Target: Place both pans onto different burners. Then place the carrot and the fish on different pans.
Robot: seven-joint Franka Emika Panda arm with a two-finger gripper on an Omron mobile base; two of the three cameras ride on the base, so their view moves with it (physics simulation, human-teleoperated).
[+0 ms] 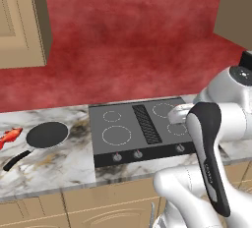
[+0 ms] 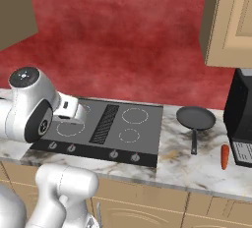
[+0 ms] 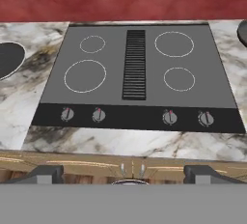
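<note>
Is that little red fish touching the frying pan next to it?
Apart. In the left base view, the fish lies left of the pan, with a strip of marble counter showing between them.

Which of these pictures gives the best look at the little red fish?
The left base view: the fish lies on the marble counter at the far left, just beside the pan, partly cut off by the picture's left edge. The other two views look at the cooktop and give nothing of the fish.

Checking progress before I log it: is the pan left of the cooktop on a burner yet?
No. The pan lies on the marble counter, apart from the cooktop.
</note>
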